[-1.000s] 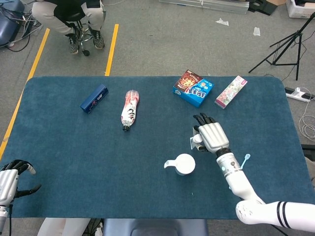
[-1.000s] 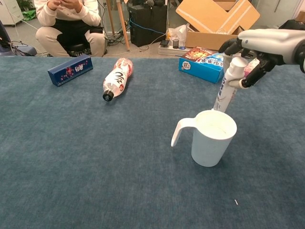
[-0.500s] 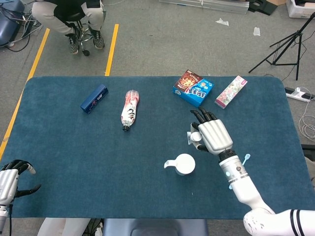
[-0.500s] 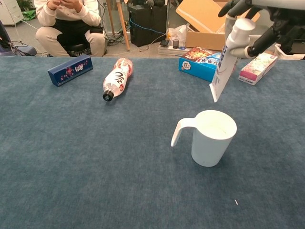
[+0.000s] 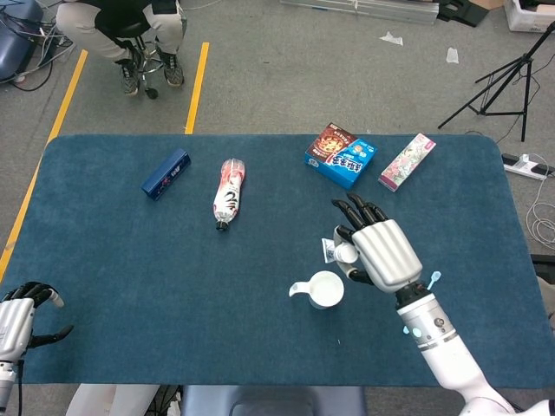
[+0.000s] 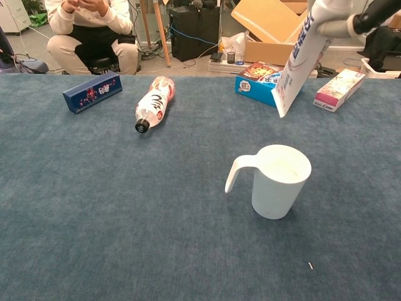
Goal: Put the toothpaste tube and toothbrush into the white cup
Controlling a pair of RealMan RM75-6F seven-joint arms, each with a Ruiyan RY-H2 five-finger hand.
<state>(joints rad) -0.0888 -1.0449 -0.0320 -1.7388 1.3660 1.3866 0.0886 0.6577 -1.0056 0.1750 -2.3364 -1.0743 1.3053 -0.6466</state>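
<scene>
The white cup point(image 5: 323, 289) point(image 6: 279, 180) stands upright on the blue table, handle to its left. My right hand point(image 5: 379, 252) point(image 6: 371, 11) holds the white toothpaste tube point(image 5: 334, 251) point(image 6: 298, 58) near its cap, high in the air. The tube hangs tilted, its flat end above and behind the cup's rim. A light blue toothbrush point(image 5: 432, 279) lies on the table right of the cup, mostly hidden by my right forearm. Low at the table's near left corner, my left hand point(image 5: 22, 316) holds nothing, fingers loosely bent.
A dark blue box point(image 5: 166, 173) point(image 6: 92, 91) and a lying bottle point(image 5: 228, 194) point(image 6: 153, 100) are at the far left. A blue snack box point(image 5: 341, 156) point(image 6: 263, 81) and a pink box point(image 5: 407, 161) point(image 6: 338, 89) lie at the far right. A person sits beyond the table.
My right hand has lifted the toothpaste tube from beside the cup's rim to well above it and come a little nearer. The left hand and cup have not moved.
</scene>
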